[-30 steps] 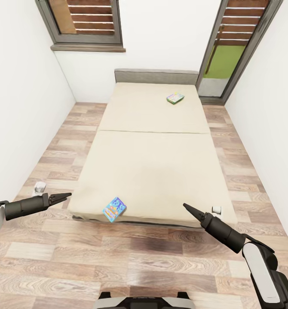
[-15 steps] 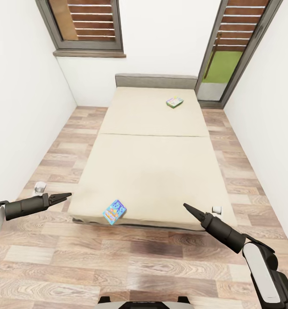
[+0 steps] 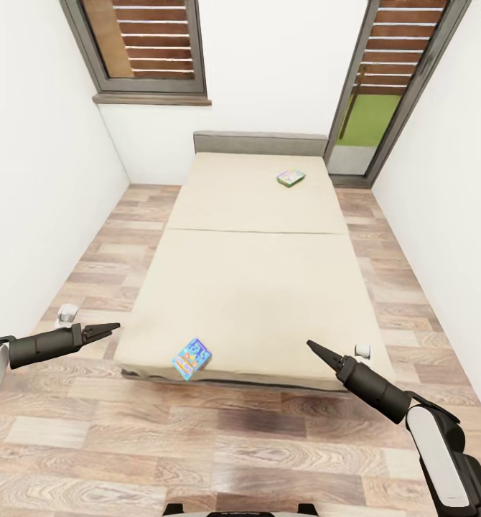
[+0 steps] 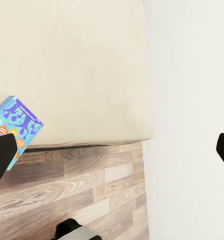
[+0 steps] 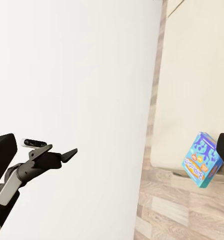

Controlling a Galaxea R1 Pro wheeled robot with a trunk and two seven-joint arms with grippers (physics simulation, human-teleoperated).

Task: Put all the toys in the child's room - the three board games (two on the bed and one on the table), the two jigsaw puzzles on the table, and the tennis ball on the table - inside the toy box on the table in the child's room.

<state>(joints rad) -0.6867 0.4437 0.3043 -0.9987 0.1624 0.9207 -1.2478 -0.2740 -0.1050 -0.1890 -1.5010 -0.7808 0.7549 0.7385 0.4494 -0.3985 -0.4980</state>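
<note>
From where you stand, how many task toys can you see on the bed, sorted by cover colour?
Blue board game, at the bed's near edge: 1
White-green board game, near the headboard end: 1
Total: 2
</note>
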